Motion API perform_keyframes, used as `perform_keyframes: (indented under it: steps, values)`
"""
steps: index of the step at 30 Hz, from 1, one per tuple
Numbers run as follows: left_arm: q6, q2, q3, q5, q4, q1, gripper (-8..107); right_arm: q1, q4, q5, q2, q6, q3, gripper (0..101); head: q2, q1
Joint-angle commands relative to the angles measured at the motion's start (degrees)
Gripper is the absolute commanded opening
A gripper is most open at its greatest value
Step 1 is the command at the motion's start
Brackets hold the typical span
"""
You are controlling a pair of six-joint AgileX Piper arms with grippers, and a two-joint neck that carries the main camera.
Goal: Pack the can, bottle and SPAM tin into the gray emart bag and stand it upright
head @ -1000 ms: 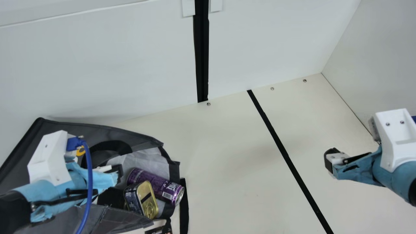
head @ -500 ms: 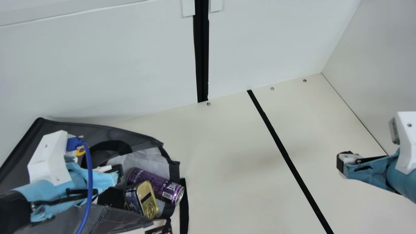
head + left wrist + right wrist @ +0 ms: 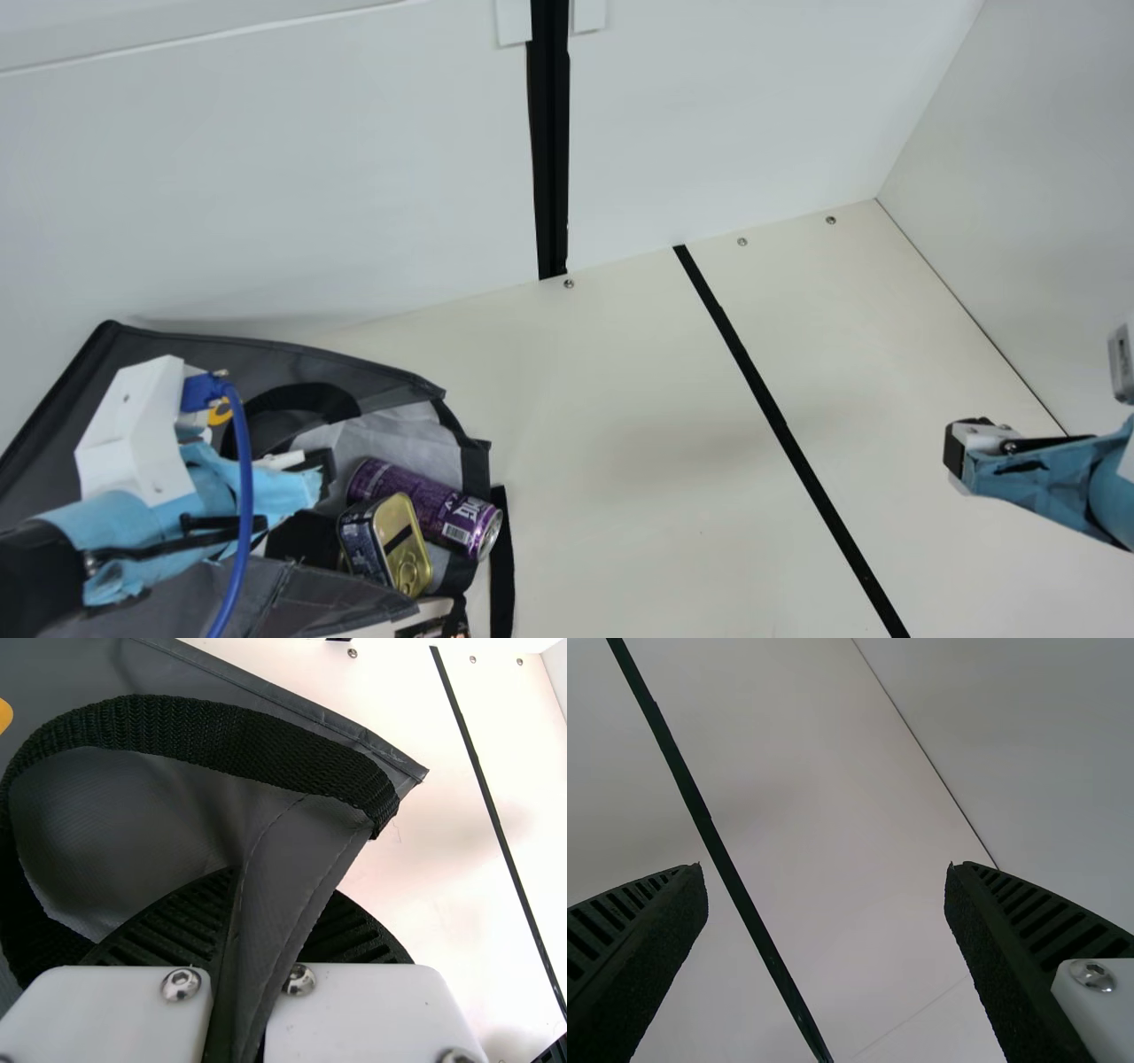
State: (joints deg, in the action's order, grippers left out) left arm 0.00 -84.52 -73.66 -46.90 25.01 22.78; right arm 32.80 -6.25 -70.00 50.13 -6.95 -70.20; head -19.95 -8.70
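My left gripper [image 3: 321, 474] is at the mouth of the gray bag [image 3: 354, 354], beside the purple can [image 3: 425, 501] and the gold-lidded SPAM tin [image 3: 387, 542], which lie side by side at the bag's opening. In the left wrist view, my left gripper [image 3: 237, 939] is shut on a fold of the gray bag [image 3: 292, 846], below its black handle. Over the table's right part hangs my right gripper [image 3: 957, 452]; the right wrist view has my right gripper [image 3: 826, 877] open, nothing between its fingers.
A black line [image 3: 771, 408] crosses the cream table [image 3: 620, 443]. White walls rise behind and at the right. A black strap [image 3: 502, 567] lies beside the bag's mouth, and a dark printed item [image 3: 434, 627] shows at the front edge.
My right arm has drawn back toward the right edge of the main view. The left arm, bag, can and tin have kept still.
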Motion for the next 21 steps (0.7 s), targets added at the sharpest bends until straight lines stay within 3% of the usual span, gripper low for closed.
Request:
perform_keyframes:
  steps: [1,21]
  values:
    - [0.00,0.00,0.00,0.00,0.00,0.00,-8,-0.03,-0.12,0.10,-0.06,0.09,0.02,95,-0.05,-1.30]
    - [0.00,0.00,0.00,0.00,0.00,0.00,-8,-1.14,0.11,0.10,-0.18,0.51,0.86,95,-0.05,-1.30]
